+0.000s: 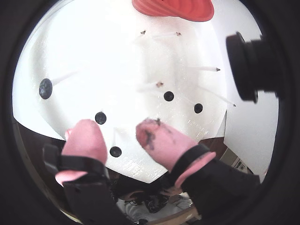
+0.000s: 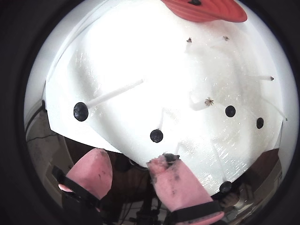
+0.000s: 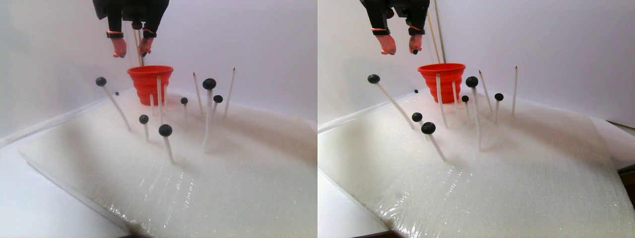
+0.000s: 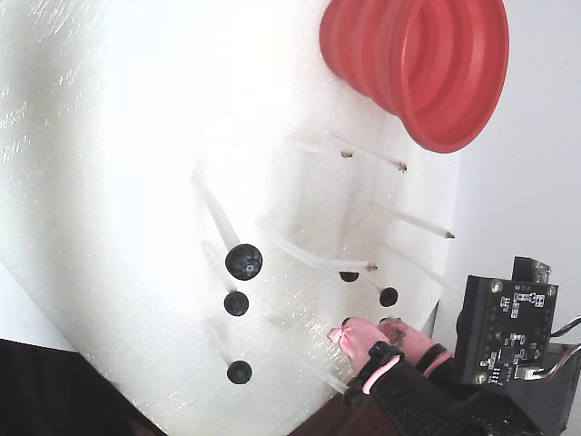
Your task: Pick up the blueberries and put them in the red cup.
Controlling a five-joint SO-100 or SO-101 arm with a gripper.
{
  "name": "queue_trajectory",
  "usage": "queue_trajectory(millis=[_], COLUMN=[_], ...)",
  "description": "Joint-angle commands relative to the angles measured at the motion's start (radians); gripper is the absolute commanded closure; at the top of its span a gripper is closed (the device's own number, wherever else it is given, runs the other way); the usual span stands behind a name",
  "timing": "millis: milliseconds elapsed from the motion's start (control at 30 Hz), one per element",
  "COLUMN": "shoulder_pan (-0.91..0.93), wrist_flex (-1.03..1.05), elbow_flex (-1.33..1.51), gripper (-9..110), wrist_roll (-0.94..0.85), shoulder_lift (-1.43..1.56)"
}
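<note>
Several blueberries [image 3: 165, 130] sit on the tips of thin white sticks stuck in a white foam board [image 3: 223, 163]; in a wrist view one berry [image 1: 115, 151] lies between my fingers, far below. The red cup [image 3: 150, 79] stands at the back of the board, and its rim [image 1: 173, 8] shows at the top edge of a wrist view. My gripper [image 3: 131, 51] hangs high above the cup's left side, its pink-covered fingers [image 1: 86, 136] apart. A dark stain [image 3: 144, 53] shows at the right fingertip.
Bare pointed sticks [image 3: 229, 91] stand to the right of the cup. A black camera body [image 1: 253, 65] juts in at the right of a wrist view, and a circuit board [image 4: 504, 331] sits beside the arm. The board's edge [image 3: 69, 191] drops to a white table.
</note>
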Motion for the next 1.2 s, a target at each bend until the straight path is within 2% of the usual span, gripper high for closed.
queue_trajectory(millis=[0, 1167], shoulder_pan=[-0.021, -0.158], wrist_flex=[-0.012, -0.166], elbow_flex=[-0.015, 0.078], gripper=[85, 83], wrist_roll=[-0.005, -0.087], shoulder_lift=[0.044, -0.009])
